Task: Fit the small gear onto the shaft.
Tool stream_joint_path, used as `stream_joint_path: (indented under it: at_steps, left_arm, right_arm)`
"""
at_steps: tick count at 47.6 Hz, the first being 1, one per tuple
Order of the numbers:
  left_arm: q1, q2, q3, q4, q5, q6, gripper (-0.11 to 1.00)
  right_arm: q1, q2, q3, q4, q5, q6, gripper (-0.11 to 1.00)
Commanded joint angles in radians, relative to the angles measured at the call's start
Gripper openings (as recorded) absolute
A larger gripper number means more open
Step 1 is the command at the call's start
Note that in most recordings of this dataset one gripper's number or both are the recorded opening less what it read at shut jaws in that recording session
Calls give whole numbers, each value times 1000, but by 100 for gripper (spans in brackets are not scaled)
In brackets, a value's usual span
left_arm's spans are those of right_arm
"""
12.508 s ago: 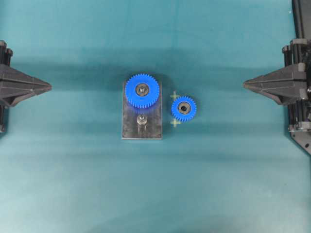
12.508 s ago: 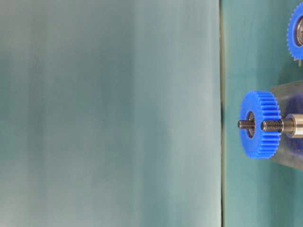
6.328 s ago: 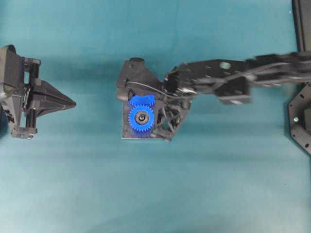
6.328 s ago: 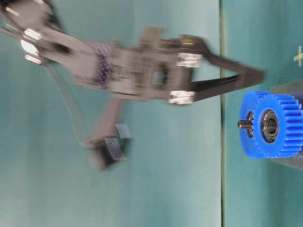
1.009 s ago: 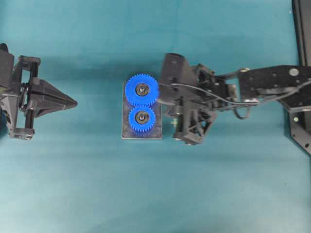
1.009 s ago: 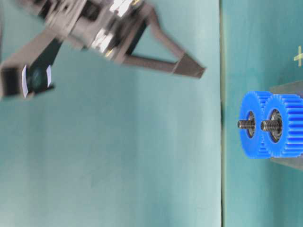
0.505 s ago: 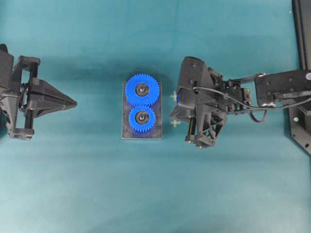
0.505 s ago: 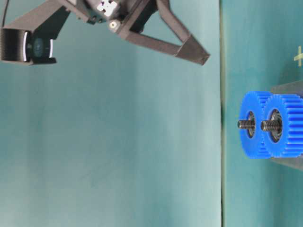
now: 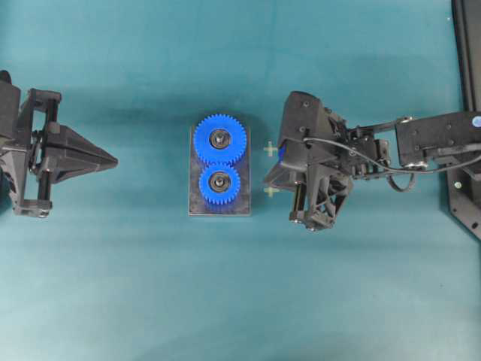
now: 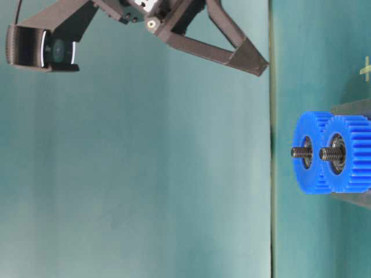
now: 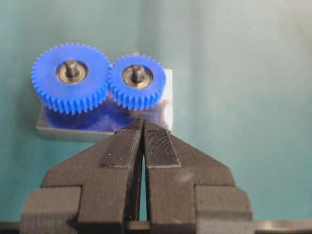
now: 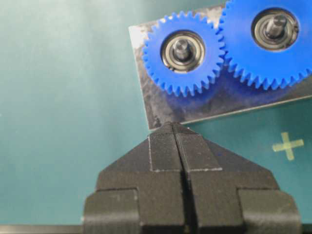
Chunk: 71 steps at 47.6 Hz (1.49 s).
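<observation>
Small gear [image 12: 182,52] on shaft [image 12: 181,48], beyond (empty) closed right fingers [image 12: 165,144].

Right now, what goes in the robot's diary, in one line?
small gear: on shaft, meshed with larger gear | right tool: shut, empty | left tool: shut

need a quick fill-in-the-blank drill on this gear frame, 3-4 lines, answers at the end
1. The small gear sits on the shaft, its teeth meshing with the ____ gear.
2. Both gears stand on a grey metal ____.
3. The right gripper is shut and holds ____.
4. In the overhead view, the left gripper waits to the ____ of the plate.

Answers: larger; plate; nothing; left
</observation>
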Motion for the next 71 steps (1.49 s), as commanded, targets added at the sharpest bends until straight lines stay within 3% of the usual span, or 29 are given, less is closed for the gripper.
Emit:
stream_joint_path:
  at_steps: [1, 35, 71]
  left_arm:
    - [-2, 3, -12, 2, -9, 0, 0]
    - [-3, 8, 12, 3, -35, -9, 0]
    - [-3, -97, 34, 3, -38, -11, 0]
  right_arm:
    - [2, -21, 2, 2, -28, -6, -2]
    - [2, -21, 38, 2, -49, -6, -2]
    - [2, -17, 55, 0, -126, -6, -2]
